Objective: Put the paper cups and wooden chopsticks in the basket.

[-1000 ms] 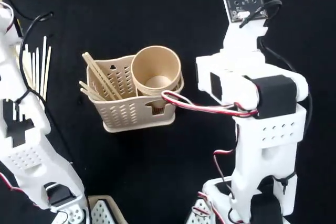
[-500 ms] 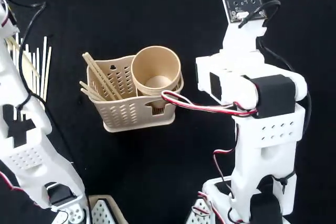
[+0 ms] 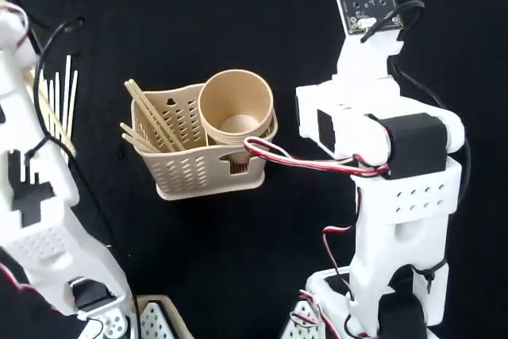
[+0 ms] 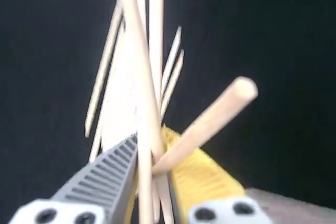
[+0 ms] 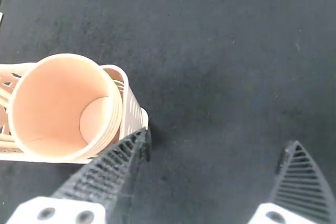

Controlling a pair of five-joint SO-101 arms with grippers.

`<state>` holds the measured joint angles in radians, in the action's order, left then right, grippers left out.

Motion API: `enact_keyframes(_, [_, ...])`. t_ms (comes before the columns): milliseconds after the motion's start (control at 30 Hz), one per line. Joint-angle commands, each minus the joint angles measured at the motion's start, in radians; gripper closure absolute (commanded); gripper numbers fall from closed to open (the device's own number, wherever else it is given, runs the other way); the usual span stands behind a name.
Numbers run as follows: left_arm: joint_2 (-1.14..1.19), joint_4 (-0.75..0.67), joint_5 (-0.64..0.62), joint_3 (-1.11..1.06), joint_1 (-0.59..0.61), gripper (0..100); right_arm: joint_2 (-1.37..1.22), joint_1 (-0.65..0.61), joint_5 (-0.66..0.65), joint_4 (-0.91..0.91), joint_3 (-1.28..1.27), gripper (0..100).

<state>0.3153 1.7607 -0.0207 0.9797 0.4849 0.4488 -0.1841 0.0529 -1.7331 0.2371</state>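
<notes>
From above, the basket (image 3: 202, 168) holds stacked paper cups (image 3: 236, 109) and leaning chopsticks (image 3: 147, 121). Loose chopsticks (image 3: 65, 93) lie on the table (image 3: 238, 29) beside the left arm (image 3: 36, 220). In the left wrist view, the left gripper (image 4: 150, 140) is clenched on two crossed chopsticks (image 4: 142, 77), with more lying beyond its fingertips. In the right wrist view, the right gripper (image 5: 218, 139) is released, its fingers spread wide. The basket and paper cups sit just beside one fingertip.
</notes>
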Motion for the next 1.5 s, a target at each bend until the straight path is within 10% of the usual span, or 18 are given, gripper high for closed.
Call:
enact_keyframes(0, [-0.190, -0.006, 0.015, -0.311, 0.012, 97, 0.030, 0.008, -0.009, -0.028, -0.018, 61.6])
enact_keyframes(233, [-0.655, -0.272, 0.063, -0.837, -0.030, 97, 0.024, 0.008, -0.011, -0.026, -0.044, 61.6])
enact_keyframes(633, [-1.154, -1.636, 0.080, -1.871, -0.027, 97, 0.030, 0.011, -0.009, -0.029, -0.048, 61.6])
enact_keyframes(867, [-1.459, -2.148, 0.084, -2.362, -0.038, 97, 0.030, 0.008, -0.009, -0.031, -0.048, 61.6])
enact_keyframes(1300, [-1.909, -2.157, 0.084, -2.629, -0.035, 97, 0.030, 0.008, -0.009, -0.028, -0.099, 61.6])
enact_keyframes(1467, [-2.028, -1.942, 0.078, -2.582, -0.036, 97, 0.030, 0.008, -0.009, -0.028, -0.097, 61.6])
